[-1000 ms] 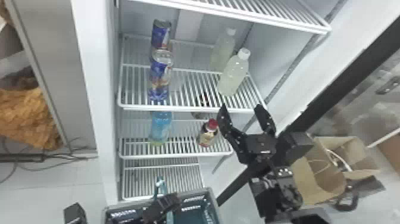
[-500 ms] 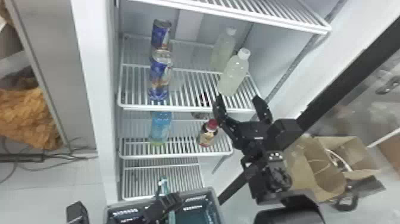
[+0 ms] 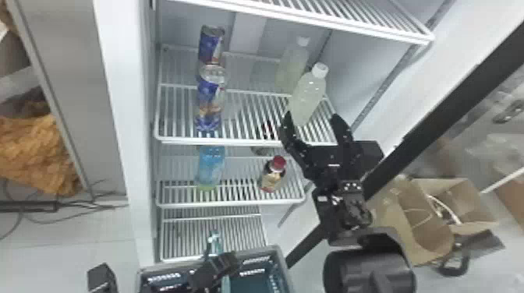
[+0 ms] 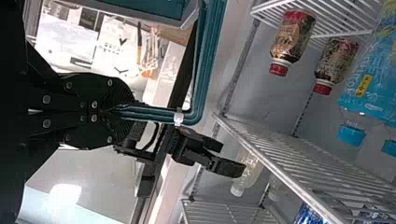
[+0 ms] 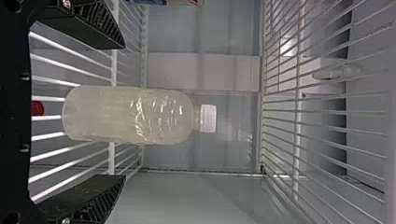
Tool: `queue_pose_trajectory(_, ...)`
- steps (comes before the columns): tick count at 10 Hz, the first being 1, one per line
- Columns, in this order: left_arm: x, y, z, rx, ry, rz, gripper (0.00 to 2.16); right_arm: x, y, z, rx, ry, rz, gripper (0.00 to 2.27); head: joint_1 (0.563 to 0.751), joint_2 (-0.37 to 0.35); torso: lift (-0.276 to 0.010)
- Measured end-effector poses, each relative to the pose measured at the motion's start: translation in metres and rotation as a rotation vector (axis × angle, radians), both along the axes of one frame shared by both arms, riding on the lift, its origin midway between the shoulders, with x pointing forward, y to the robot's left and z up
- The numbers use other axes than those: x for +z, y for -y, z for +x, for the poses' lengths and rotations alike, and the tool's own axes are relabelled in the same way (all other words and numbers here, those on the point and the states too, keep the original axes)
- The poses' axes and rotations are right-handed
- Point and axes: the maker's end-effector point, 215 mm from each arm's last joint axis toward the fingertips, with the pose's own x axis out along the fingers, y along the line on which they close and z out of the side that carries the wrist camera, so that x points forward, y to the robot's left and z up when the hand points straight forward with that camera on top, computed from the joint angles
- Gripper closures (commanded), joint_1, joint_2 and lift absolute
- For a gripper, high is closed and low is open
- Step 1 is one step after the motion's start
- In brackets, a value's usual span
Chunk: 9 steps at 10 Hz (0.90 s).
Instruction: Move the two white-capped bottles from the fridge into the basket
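While the basket handle (image 3: 225, 284) is clamped by the left gripper (image 3: 214, 269), the right gripper (image 3: 312, 117) is spread wide. The nearer white-capped bottle (image 3: 308, 97) is seen on the shelf at its eleven o'clock, centred between its fingers in the right wrist view; the farther white-capped bottle (image 3: 290, 68) is placed behind. Printed labels are borne by blue cans (image 3: 210, 105) at ten o'clock.

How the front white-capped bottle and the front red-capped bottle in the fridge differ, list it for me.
The front white-capped bottle is tall; the front red-capped bottle is short. The white-capped one is see-through with pale, cloudy contents, while the red-capped one looks dark with a tan label. The white-capped one stands one shelf higher than the red-capped one. Both are upright on wire shelves.
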Motion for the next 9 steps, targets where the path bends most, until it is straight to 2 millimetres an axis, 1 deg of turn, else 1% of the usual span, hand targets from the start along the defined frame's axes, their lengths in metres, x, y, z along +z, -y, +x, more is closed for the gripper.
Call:
queue_pose_trajectory(3, 0.001, 0.001, 0.000, -0.002, 0.002, -0.001, 1.16, -0.002, 0.006, 0.020, -0.010, 0.009, 0.000, 0.07, 0.695, -0.350, 0.000)
queue_pose_trajectory(6, 0.002, 0.001, 0.002, -0.003, 0.006, -0.001, 1.16, 0.004, 0.010, 0.041, -0.018, 0.035, 0.004, 0.12, 0.695, -0.350, 0.000)
queue_pose_trajectory(7, 0.002, 0.002, 0.002, -0.003, 0.008, -0.001, 1.16, 0.005, 0.011, 0.049, -0.020, 0.039, 0.005, 0.20, 0.695, -0.350, 0.000)
queue_pose_trajectory(8, 0.002, 0.002, 0.003, -0.002, 0.008, -0.001, 1.16, 0.004, 0.012, 0.054, -0.023, 0.037, 0.006, 0.40, 0.695, -0.350, 0.000)
queue_pose_trajectory(9, 0.002, 0.002, 0.003, -0.001, 0.008, -0.001, 1.16, 0.002, 0.014, 0.057, -0.025, 0.033, 0.013, 0.70, 0.695, -0.350, 0.000)
